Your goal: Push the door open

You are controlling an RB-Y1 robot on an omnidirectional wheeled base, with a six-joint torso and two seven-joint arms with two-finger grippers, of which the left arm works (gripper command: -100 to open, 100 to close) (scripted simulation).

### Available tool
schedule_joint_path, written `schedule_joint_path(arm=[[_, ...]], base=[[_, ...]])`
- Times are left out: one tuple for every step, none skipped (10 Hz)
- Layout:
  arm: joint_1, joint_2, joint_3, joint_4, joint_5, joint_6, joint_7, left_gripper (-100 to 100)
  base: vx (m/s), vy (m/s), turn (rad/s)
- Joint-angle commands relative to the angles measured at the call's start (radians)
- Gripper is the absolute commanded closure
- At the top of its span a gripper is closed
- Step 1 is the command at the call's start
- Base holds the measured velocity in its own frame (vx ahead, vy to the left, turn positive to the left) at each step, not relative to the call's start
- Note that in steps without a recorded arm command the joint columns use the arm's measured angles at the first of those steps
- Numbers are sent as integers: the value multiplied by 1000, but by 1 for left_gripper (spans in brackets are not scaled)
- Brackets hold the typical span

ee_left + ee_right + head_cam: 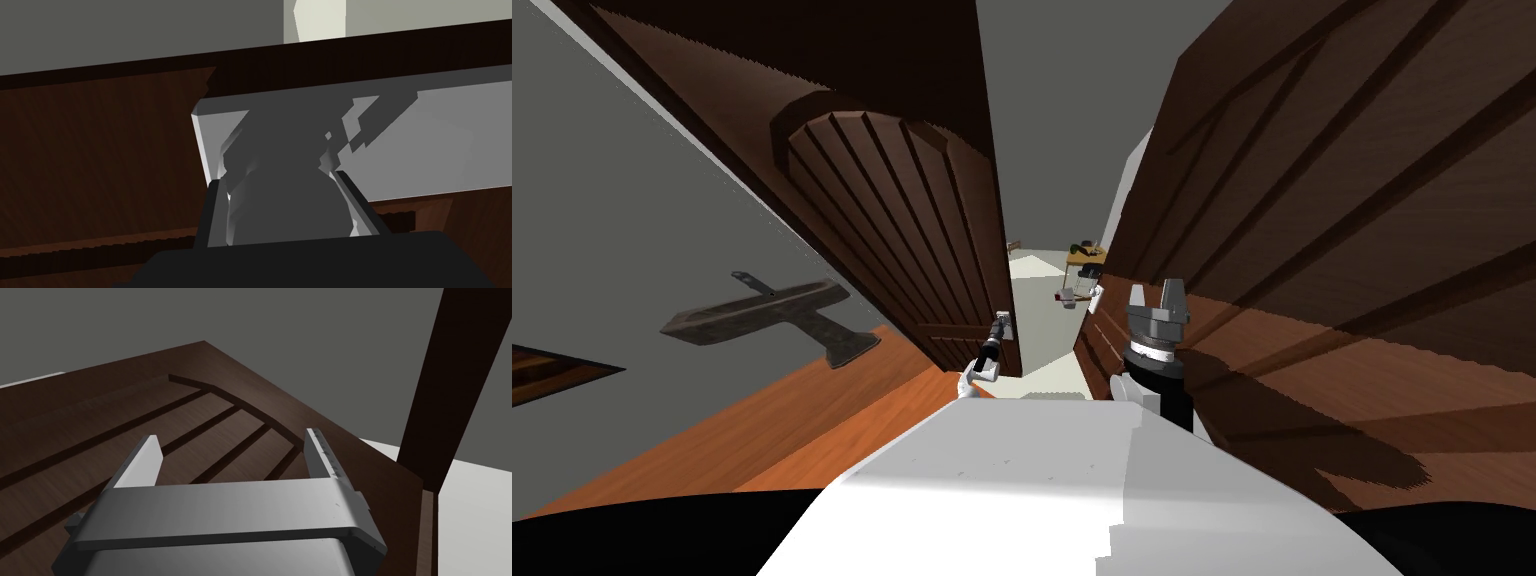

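- Left gripper: fingers sit against both sides of the grey handle. I read that as a closed grip on its near end.
- Handle: a flat bar upright on the door face. Its long axis follows the door's height, and its free end points away from the gripper.
- Door: dark brown with an arched panel, in the upper left to centre of the head frame. It stands upright, so its long axis is vertical. The slant there is the lens.
- Its free edge sits at frame centre, by the left gripper, and points ahead into the opening.
- Gap: a narrow strip at frame centre with pale floor and a small table beyond. The door is ajar, not wide open.
- Right gripper: jaws spread, holding nothing, just right of centre. It hovers near a second brown panelled leaf that takes the right half of the frame.
- Step, my read: grip made, push part done.
- Next move calls for:
  - driving the handle forward along the hinge arc
  - letting the wrist turn with the leaf
  - following with the base
  - watching the right arm's clearance to the second leaf.
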Motion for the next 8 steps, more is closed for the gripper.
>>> schedule_joint_path(arm=[[-10, 6, 29, 4, 3, -4, -4, 100], [-13, 2, 38, 7, 3, -4, -7, 100], [-16, -2, 46, 11, 3, -4, -10, 100], [-19, -6, 55, 15, 3, -3, -13, 100], [-25, -14, 71, 22, 4, -3, -19, 100], [-28, -18, 79, 25, 4, -2, -21, 100], [-33, -26, 94, 31, 4, -2, -26, 100], [-38, -35, 107, 37, 4, -1, -31, 100]], base=[[86, -78, 64], [75, -90, 44], [98, -77, 53], [90, -74, 60], [96, -108, 102], [136, -117, 86], [151, -135, 83], [144, -142, 109]])
